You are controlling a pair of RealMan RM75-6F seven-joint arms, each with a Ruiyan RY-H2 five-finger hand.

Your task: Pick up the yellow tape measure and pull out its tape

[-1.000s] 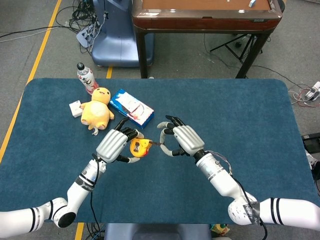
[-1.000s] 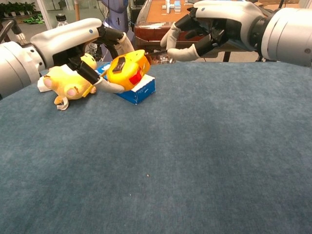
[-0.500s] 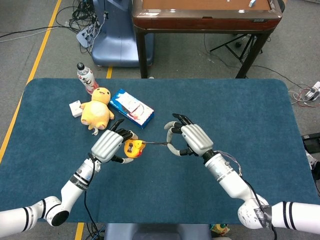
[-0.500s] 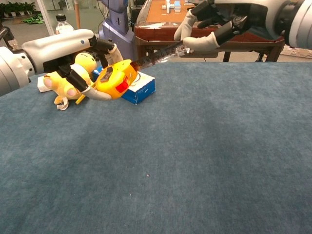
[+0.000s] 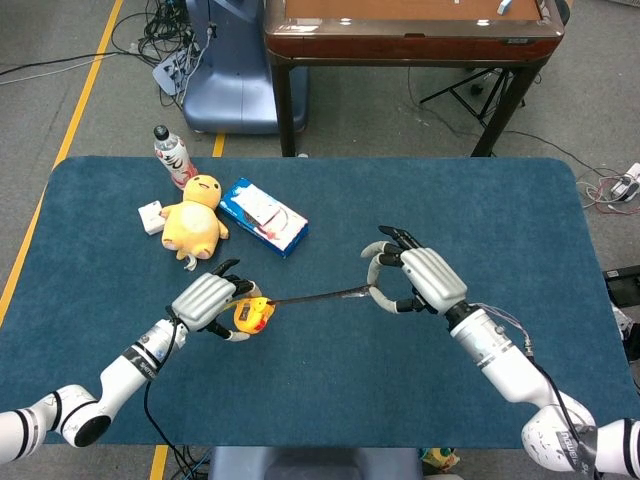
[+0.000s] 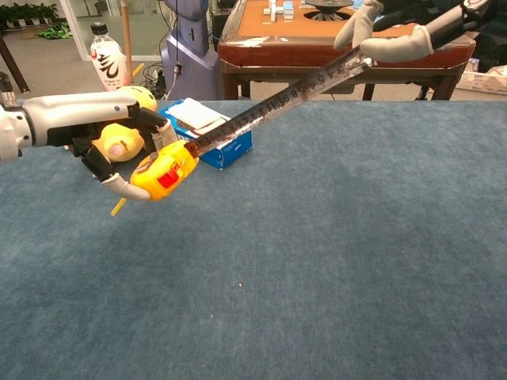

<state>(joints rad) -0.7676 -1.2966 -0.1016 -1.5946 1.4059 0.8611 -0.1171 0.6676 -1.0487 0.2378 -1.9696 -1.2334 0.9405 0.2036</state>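
Observation:
My left hand (image 5: 204, 301) (image 6: 119, 155) grips the yellow tape measure (image 5: 249, 315) (image 6: 162, 169) above the blue table, left of centre. Its case has a red button facing the chest view. The tape (image 5: 315, 295) (image 6: 273, 102) runs out of the case as a long dark strip up to the right. My right hand (image 5: 418, 283) (image 6: 396, 36) pinches the tape's far end between thumb and a finger, well apart from the case. In the chest view the right hand is cut off by the top edge.
A yellow plush duck (image 5: 196, 215) (image 6: 123, 131), a blue and white box (image 5: 263, 216) (image 6: 207, 127), a small white block (image 5: 152, 217) and a drink bottle (image 5: 173, 157) (image 6: 107, 57) lie at the back left. A brown table (image 5: 410, 30) stands beyond the far edge.
The hands have moved apart: the left with the case down to the left, the right with the tape end to the right. The tape has come out much longer.

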